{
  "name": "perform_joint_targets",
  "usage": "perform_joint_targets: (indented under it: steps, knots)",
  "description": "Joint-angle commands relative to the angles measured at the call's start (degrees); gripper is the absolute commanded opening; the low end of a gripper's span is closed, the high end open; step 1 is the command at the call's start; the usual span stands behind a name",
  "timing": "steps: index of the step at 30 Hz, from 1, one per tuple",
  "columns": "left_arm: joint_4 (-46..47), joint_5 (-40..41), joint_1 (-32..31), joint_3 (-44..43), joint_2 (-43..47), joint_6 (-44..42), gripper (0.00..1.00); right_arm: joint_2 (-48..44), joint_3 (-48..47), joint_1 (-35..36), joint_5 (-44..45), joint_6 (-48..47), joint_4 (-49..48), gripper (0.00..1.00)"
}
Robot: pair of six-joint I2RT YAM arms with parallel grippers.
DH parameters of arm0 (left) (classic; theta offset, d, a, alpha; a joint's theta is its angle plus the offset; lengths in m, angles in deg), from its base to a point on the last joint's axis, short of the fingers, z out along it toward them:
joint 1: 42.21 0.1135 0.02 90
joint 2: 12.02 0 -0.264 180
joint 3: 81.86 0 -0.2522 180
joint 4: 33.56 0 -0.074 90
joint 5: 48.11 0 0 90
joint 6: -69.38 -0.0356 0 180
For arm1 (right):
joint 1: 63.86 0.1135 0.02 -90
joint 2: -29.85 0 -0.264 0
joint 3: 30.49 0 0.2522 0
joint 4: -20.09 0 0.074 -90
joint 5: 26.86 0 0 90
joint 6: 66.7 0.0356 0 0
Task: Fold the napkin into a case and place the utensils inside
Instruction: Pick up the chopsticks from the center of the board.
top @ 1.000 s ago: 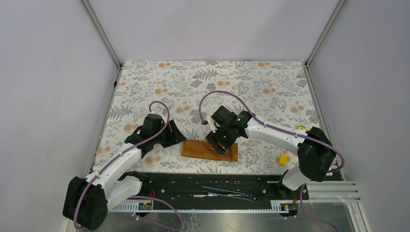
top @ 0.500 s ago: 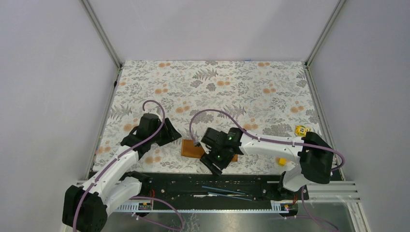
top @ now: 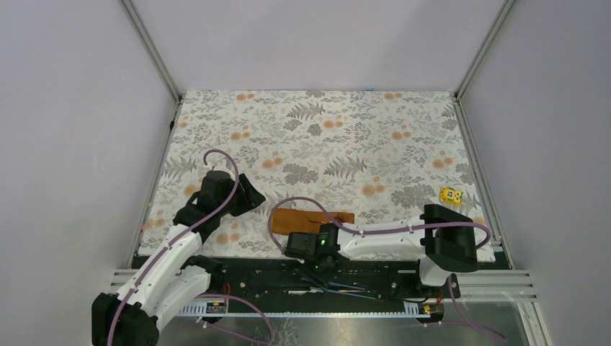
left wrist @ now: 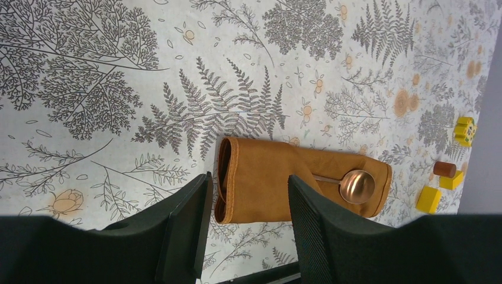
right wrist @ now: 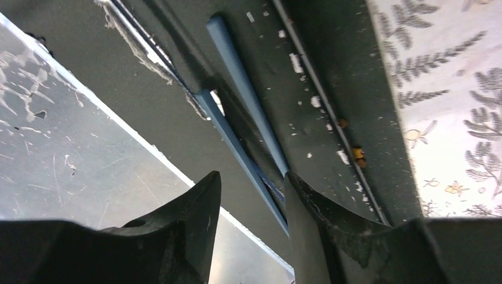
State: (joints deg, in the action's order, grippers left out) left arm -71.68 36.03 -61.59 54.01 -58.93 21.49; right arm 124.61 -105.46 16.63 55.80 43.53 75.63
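Note:
The rust-orange napkin is folded into a narrow case [top: 311,218] near the tablecloth's front edge. It also shows in the left wrist view [left wrist: 284,180]. The copper spoon's bowl [left wrist: 357,186] sticks out at its right end and the handle is tucked under the diagonal fold. My left gripper [top: 248,196] is open and empty, just left of the case, and its fingers [left wrist: 183,231] frame the case's left end. My right gripper [top: 320,263] is open over the black base rail. Two thin blue-grey rods [right wrist: 243,112] lie there just ahead of it, and they also show from above [top: 339,284].
A yellow die [top: 450,194] sits at the cloth's right side. A yellow block [left wrist: 428,199] and a small brown cylinder [left wrist: 444,169] lie right of the case. The metal frame [right wrist: 53,160] lies on the near side of the rail. The floral tablecloth [top: 324,137] stretches back.
My right arm swung from above the case down to the near black rail, leaving the spoon in the case. My left arm drew back a little to the left.

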Motion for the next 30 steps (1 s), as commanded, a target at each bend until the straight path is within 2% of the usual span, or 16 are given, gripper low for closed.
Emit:
perform_joint_targets:
  steps: [1,21,25,30]
  knots:
    - [0.8,1.0,0.5,-0.2,2.1,0.4,0.55,1.5,-0.5,2.8,0.9,2.7,0.9,0.51]
    - [2.2,-0.2,0.5,0.3,0.8,-0.2,0.55,5.3,4.5,3.4,1.6,-3.8,-1.3,0.48]
    - [2.3,-0.1,0.5,0.5,0.8,-0.1,0.55,4.7,5.0,3.2,2.6,-5.8,-1.1,0.52]
    - [2.4,-0.3,0.5,0.6,0.5,0.3,0.55,3.6,6.2,2.2,1.3,-8.7,-1.9,0.41]
